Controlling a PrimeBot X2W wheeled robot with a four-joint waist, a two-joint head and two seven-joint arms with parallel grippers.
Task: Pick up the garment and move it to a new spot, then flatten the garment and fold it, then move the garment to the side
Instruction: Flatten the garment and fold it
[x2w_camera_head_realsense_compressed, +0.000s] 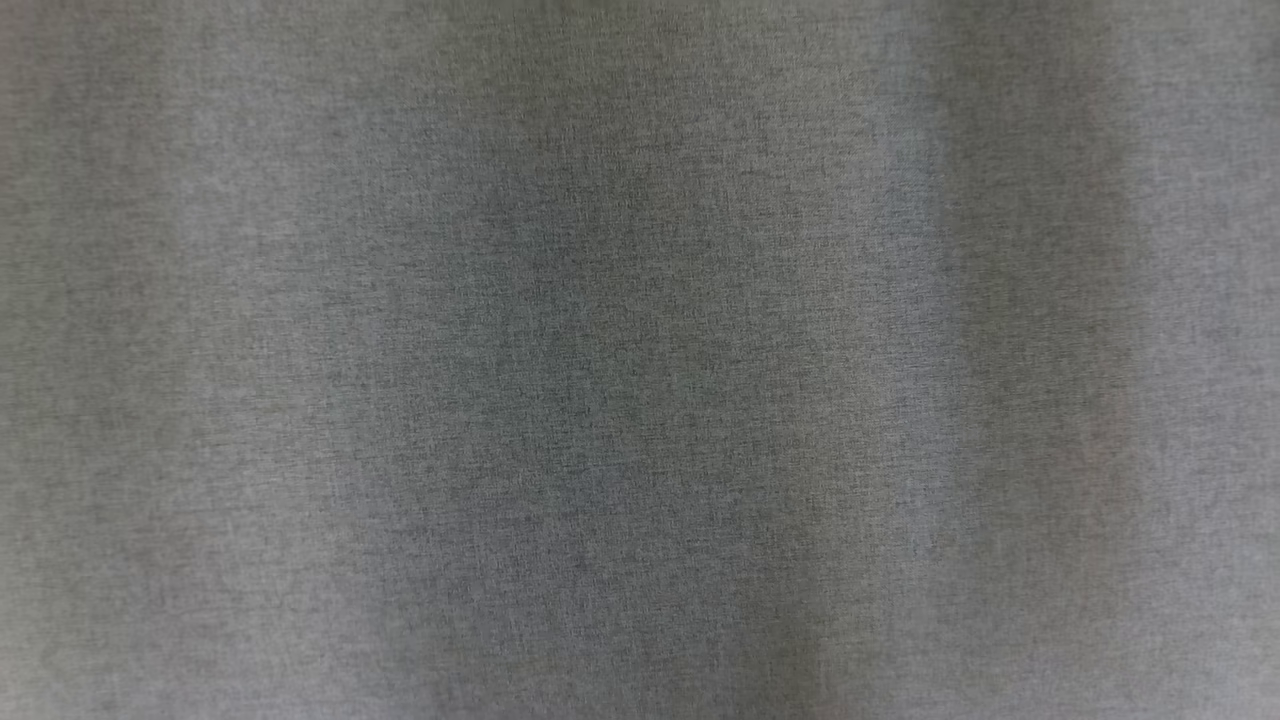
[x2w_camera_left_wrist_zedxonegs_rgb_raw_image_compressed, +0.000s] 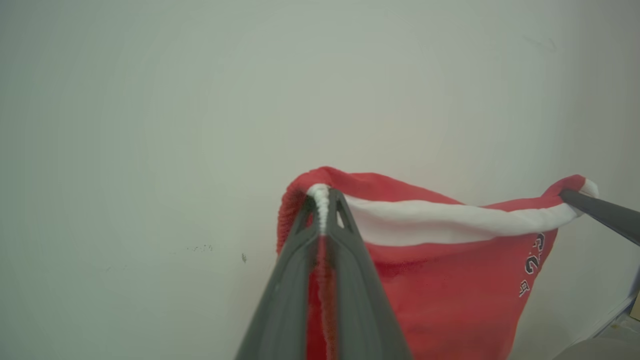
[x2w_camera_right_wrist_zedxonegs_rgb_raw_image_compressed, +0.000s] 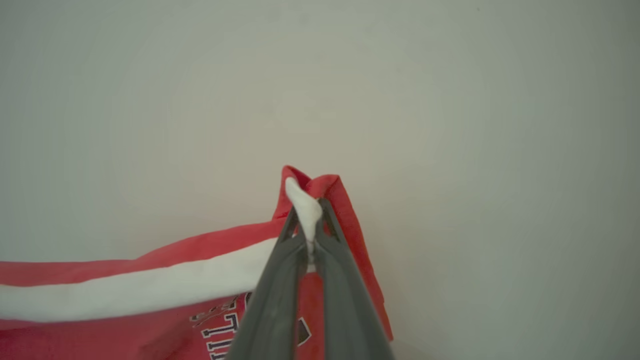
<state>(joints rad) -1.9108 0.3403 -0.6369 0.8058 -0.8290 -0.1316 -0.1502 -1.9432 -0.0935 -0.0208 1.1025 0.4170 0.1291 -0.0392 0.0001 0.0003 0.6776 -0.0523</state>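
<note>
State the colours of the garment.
The garment is red with a white band and dark lettering, best in the left wrist view.

We see grey cloth (x2w_camera_head_realsense_compressed: 640, 360) very close up. It looks sharp. We can see tiny woven threads in it. Dark and light bands run from top to bottom.

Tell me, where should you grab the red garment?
Grip the two ends of its white-banded edge, one from each side. Held so by the left gripper and right gripper, that edge stretches out and the red garment hangs below it.
</note>
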